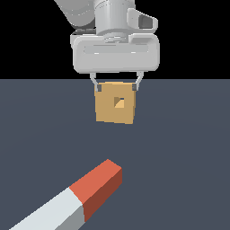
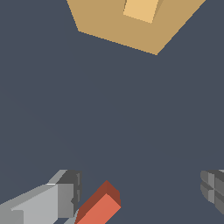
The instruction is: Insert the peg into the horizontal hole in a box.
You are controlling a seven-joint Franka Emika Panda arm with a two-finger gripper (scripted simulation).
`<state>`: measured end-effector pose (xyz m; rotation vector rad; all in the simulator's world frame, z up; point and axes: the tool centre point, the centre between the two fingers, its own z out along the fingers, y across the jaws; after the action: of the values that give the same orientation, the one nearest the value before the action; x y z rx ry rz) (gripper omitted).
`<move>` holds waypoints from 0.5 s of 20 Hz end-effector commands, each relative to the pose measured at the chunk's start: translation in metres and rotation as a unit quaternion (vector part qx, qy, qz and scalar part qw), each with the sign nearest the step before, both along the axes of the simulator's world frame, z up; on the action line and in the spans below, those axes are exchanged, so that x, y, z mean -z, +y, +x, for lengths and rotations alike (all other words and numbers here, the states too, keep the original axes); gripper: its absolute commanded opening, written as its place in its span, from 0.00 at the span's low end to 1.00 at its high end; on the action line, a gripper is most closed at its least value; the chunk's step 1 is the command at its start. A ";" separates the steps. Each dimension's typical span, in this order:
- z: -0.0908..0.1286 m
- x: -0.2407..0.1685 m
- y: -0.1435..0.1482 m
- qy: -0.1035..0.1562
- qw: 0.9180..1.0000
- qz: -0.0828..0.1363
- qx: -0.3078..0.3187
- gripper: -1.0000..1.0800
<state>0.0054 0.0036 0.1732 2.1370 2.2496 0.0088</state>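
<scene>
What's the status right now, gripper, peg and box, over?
Gripper open, empty, raised above the floor. Peg lying flat, red-orange end toward the box, not grasped. Hole visible, nothing seen blocking it.

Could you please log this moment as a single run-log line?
tool: open, empty | peg: lying on floor, ungrasped, red end toward box | box: upright, hole unfilled | stage: pre-grasp

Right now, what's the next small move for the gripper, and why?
Probably lower the gripper over the peg. Its fingers are spread and empty, the peg lies untouched on the floor, well short of the box, so nothing is grasped yet.
</scene>
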 end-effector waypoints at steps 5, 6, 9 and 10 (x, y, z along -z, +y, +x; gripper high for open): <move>0.000 0.004 -0.010 0.000 1.000 0.001 0.015 0.96; 0.000 0.006 -0.015 0.001 1.000 0.001 0.023 0.96; -0.002 0.016 -0.039 0.002 0.998 0.002 0.060 0.96; -0.004 0.020 -0.049 0.002 0.997 0.003 0.077 0.96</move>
<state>0.0036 -0.0305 0.1592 2.2597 2.1326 0.0087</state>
